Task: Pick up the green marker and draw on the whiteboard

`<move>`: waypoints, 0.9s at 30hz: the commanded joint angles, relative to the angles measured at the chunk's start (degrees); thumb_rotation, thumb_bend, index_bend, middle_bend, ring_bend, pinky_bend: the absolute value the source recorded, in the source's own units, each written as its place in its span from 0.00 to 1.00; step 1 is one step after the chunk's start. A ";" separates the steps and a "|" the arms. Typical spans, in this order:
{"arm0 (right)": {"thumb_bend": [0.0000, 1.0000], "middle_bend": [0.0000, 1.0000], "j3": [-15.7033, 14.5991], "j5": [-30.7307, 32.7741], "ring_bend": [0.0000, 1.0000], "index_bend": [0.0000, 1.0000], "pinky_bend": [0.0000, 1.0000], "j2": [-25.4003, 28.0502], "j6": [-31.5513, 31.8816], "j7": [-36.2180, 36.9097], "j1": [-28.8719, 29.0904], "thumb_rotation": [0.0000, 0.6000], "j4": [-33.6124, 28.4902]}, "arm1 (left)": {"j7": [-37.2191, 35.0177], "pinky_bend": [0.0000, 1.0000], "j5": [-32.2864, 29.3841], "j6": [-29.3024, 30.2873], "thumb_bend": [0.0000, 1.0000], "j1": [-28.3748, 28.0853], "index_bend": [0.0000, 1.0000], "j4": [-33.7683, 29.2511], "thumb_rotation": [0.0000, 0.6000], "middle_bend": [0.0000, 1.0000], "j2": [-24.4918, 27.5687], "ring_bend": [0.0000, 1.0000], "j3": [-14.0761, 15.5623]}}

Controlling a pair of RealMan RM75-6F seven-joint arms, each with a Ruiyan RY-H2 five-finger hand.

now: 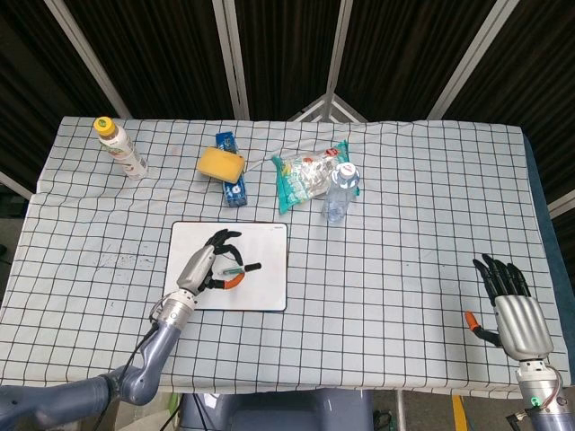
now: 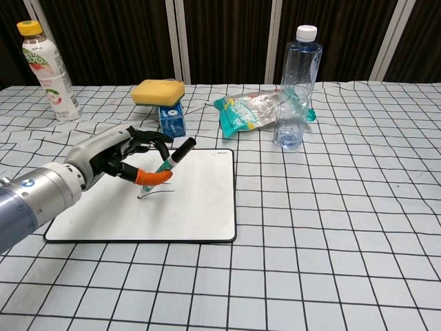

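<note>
My left hand (image 2: 117, 157) (image 1: 199, 267) holds the green marker (image 2: 165, 166) (image 1: 235, 268) above the whiteboard (image 2: 193, 207) (image 1: 268, 285). The marker is tilted, its black cap end up and to the right, its tip down near the board's centre by a short dark stroke (image 2: 160, 194). An orange fingertip (image 2: 153, 177) presses against the marker's barrel. My right hand (image 1: 512, 301) hangs off the table's near right corner, fingers spread, holding nothing; the chest view does not show it.
A yellow sponge (image 2: 158, 91) lies on a blue box (image 2: 170, 120) behind the board. A clear water bottle (image 2: 293, 89) and a green snack bag (image 2: 255, 110) stand at centre back, a yoghurt bottle (image 2: 45, 71) at the far left.
</note>
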 commanded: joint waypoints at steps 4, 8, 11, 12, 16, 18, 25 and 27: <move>0.35 0.00 -0.01 0.02 0.00 0.00 0.00 -0.13 0.17 -0.36 -0.10 1.00 -0.14 | -1.56 0.02 1.40 3.55 0.52 4.80 0.68 -6.23 1.00 0.13 5.92 0.00 3.15; 0.35 0.00 0.05 0.19 0.00 0.00 0.00 -0.21 0.23 -0.56 -0.15 1.00 -0.22 | -4.13 0.02 3.71 6.35 0.52 6.30 0.68 -10.02 1.00 0.13 9.35 0.00 2.68; 0.35 0.00 0.10 0.32 0.00 0.00 0.00 -0.27 0.25 -0.61 -0.18 1.00 -0.26 | -5.23 0.02 5.18 7.69 0.51 6.65 0.68 -12.33 1.00 0.13 11.74 0.00 1.88; 0.35 0.00 0.10 0.36 0.00 0.00 0.00 -0.27 0.24 -0.62 -0.18 1.00 -0.26 | -5.18 0.02 5.48 7.91 0.51 6.68 0.68 -12.72 1.00 0.13 12.31 0.00 1.73; 0.35 0.00 0.15 0.53 0.00 0.00 0.00 -0.27 0.16 -0.60 -0.18 1.00 -0.35 | -0.89 0.02 6.62 8.44 0.50 6.27 0.68 -13.12 1.00 0.13 15.84 0.00 1.21; 0.35 0.00 0.13 0.53 0.00 0.00 0.00 -0.23 0.11 -0.60 -0.18 1.00 -0.42 | 5.37 0.02 5.95 7.28 0.49 5.62 0.68 -11.98 1.00 0.13 17.89 0.00 1.67; 0.35 0.00 0.11 0.65 0.00 0.00 0.00 -0.16 0.00 -0.52 -0.20 1.00 -0.55 | 23.52 0.01 2.01 3.97 0.45 4.33 0.65 -7.80 1.00 0.10 20.51 0.00 4.16; 0.35 0.00 0.09 0.67 0.00 0.00 0.00 -0.15 -0.05 -0.51 -0.21 1.00 -0.60 | 27.82 0.00 -0.24 3.12 0.44 4.21 0.64 -6.71 1.00 0.09 20.47 0.00 4.63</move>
